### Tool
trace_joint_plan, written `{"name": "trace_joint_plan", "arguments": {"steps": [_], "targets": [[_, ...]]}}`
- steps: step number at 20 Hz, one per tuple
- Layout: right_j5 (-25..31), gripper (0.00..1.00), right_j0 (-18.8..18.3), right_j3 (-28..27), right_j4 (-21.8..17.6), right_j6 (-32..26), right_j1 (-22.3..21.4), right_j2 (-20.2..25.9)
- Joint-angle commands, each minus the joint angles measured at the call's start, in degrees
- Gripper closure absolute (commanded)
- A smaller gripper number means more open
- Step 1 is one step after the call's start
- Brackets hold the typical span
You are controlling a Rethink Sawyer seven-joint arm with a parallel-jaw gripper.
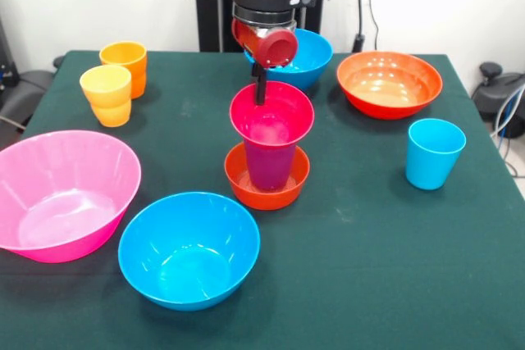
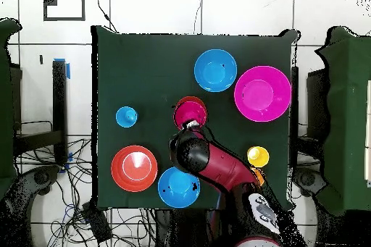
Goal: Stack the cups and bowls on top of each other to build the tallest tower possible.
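Observation:
The tower stands mid-table: a small orange bowl (image 1: 239,179) holds a purple tumbler (image 1: 269,166), and a small crimson bowl (image 1: 277,117) sits upright on the tumbler's mouth. In the overhead view the tower (image 2: 190,111) shows as one crimson disc. My gripper (image 1: 260,88) is at the crimson bowl's far rim, one finger inside it; whether it is open or closed is unclear. In the overhead view the gripper (image 2: 190,130) is hidden under the arm's head. A light blue tumbler (image 1: 434,152) stands to the right, and yellow (image 1: 107,94) and orange (image 1: 125,61) tumblers stand at the far left.
A huge pink bowl (image 1: 61,194) lies front left and a blue bowl (image 1: 189,249) in front of the tower. A second blue bowl (image 1: 305,59) sits behind the arm, with a wide orange bowl (image 1: 389,84) at far right. All stand upright.

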Motion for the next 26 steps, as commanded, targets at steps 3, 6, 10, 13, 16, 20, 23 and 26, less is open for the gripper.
{"name": "trace_joint_plan", "arguments": {"steps": [3,6,10,13,16,20,23,26], "targets": [[6.8,1.00,1.2,-0.8,-0.2,4.5,3.9,-1.3],[6.5,1.00,1.2,-0.9,0.0,4.7,4.1,-1.0],[3.8,1.00,1.2,-0.9,0.8,6.2,4.6,0.4],[0.8,1.00,1.1,-1.5,1.1,7.0,5.1,1.6],[-2.0,1.00,0.5,-1.9,1.1,7.7,5.7,2.8],[-3.7,1.00,0.0,-1.5,1.5,8.9,5.9,4.2],[-3.9,1.00,-0.2,-1.0,1.8,9.3,5.6,4.9],[-5.5,1.00,-0.8,-0.7,1.4,9.6,5.4,5.8]]}}
